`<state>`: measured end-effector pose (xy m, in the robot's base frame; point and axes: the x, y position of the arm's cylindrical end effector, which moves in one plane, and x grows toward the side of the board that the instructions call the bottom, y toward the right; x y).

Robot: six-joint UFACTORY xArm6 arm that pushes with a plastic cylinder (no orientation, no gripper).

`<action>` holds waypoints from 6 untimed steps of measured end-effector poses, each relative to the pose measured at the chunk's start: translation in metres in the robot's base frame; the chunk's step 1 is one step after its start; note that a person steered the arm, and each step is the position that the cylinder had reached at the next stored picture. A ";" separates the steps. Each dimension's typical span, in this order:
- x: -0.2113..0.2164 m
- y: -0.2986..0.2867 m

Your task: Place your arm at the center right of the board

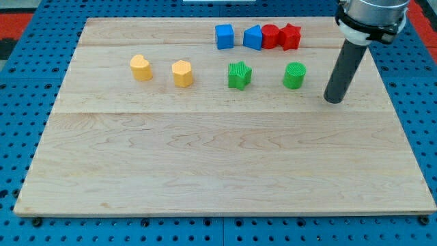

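My tip (334, 100) rests on the wooden board (218, 164) at the view's upper right, just right of the green round block (294, 75). A green star block (240, 75) sits left of that one. Two yellow blocks, one heart-like (141, 67) and one hexagonal (182, 73), lie further left. Along the view's top stand a blue cube (224, 36), a blue wedge-like block (253, 37), a red round block (271, 36) and a red star block (290, 36), the last three touching. The tip touches no block.
The board lies on a blue pegboard table (27, 82) that surrounds it on all sides. The arm's grey and white wrist (372, 17) hangs over the board's upper right corner.
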<state>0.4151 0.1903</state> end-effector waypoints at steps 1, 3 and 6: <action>-0.007 0.000; -0.008 0.021; -0.037 0.046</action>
